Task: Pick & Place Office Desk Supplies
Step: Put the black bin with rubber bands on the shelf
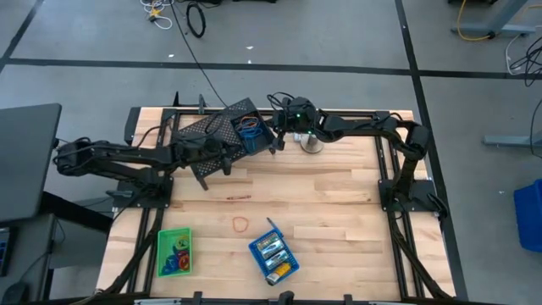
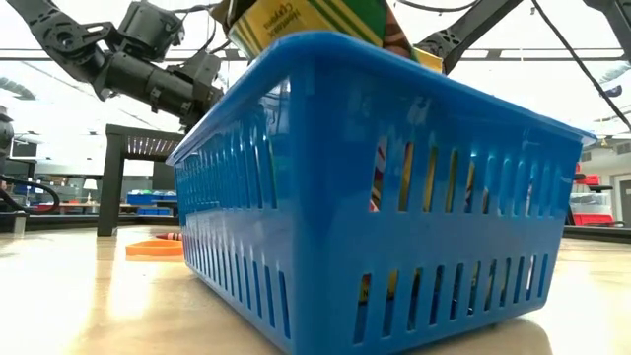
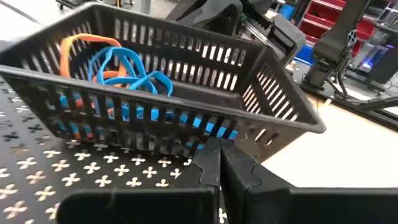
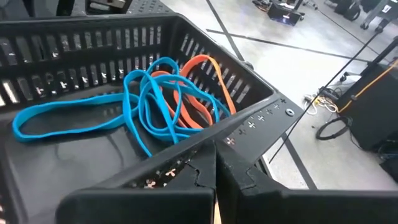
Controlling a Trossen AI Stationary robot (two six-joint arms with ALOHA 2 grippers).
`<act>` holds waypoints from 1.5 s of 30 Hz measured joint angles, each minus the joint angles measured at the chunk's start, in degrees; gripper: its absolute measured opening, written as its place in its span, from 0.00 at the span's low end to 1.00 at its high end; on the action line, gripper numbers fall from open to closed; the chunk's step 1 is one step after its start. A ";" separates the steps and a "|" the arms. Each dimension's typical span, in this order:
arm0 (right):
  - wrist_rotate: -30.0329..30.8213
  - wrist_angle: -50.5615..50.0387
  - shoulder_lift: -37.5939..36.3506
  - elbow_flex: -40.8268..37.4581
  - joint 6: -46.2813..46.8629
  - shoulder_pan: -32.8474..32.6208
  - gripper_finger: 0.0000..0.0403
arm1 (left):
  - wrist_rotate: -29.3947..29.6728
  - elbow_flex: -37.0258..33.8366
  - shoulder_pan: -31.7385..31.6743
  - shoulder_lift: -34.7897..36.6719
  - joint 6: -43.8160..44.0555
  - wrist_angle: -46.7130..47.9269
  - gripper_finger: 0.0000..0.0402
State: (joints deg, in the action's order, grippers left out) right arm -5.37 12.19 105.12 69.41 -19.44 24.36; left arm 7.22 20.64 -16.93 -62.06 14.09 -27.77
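Note:
A small black mesh tray [image 1: 251, 131] holding blue loops [image 4: 143, 99] and orange loops [image 4: 199, 93] sits on the large black mesh rack [image 1: 212, 127] at the table's far side. My left gripper [image 3: 219, 149] is shut, its tips at the tray's slotted wall [image 3: 186, 124], above the rack's perforated plate [image 3: 74, 168]. My right gripper [image 4: 215, 152] is shut at the tray's opposite rim [image 4: 186, 146]. A blue tray [image 1: 273, 258] with crayon boxes [image 2: 296, 20] and a green tray [image 1: 174, 252] stand near the front edge. A red loop [image 1: 240, 224] lies flat on the table. My left gripper's shut fingertips stand close against the outside of the black tray's wall [image 3: 205, 134], coming almost level; I cannot tell whether they touch it. My right gripper's shut fingertips reach the tray's rim [image 4: 205, 142] from the other side; the rim hides whether they touch or pinch it.
A silver dome-shaped thing [image 1: 312, 142] stands just right of the rack, under my right arm. A thin red strip [image 1: 237, 198] lies mid-table. An orange thing [image 2: 153, 247] lies flat on the table behind the blue tray. Bare wood lies between the rack and the front trays.

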 joint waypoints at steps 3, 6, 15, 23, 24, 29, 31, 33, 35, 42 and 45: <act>0.29 -0.07 0.00 0.00 -0.93 0.00 0.00 | -0.04 0.50 0.01 -2.76 0.05 -2.04 0.00; 0.40 -0.07 0.00 0.00 -1.24 0.03 0.00 | 0.01 2.14 0.02 -4.73 -0.45 -1.90 0.00; 0.61 -0.11 -0.02 0.00 -2.30 0.42 0.00 | 4.69 4.90 0.00 -5.13 -0.86 1.93 0.00; -0.33 0.54 -0.09 0.02 -2.47 0.37 0.00 | 7.82 4.96 -0.04 -5.05 0.54 4.54 0.00; -0.57 0.51 -0.09 0.02 -2.46 0.37 0.00 | 7.97 4.96 -0.04 -5.05 0.51 4.56 0.00; -0.70 0.52 -0.09 0.02 -2.42 0.38 0.00 | 9.55 4.96 -0.04 -5.05 0.50 4.64 0.00; -0.88 0.96 0.17 0.03 -2.37 0.67 0.00 | 9.62 4.96 -0.07 -5.05 0.50 4.64 0.00; -0.92 0.49 0.44 0.07 -2.07 0.95 0.00 | 9.80 4.96 -0.06 -5.05 0.52 4.55 0.00; -0.59 0.73 0.95 0.07 -2.06 0.98 0.00 | 10.36 4.96 -0.07 -5.05 0.56 4.52 0.00; 2.23 0.37 0.96 0.07 -2.18 0.61 0.01 | 10.99 4.96 -0.04 -5.05 0.96 4.53 0.01; 2.80 0.37 0.96 0.07 -2.28 0.43 0.03 | 10.97 4.96 -0.02 -5.05 0.95 5.18 0.03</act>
State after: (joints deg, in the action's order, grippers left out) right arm -2.57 12.56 106.08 69.47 -21.71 24.79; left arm 18.19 25.61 -16.95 -67.11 15.04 -22.59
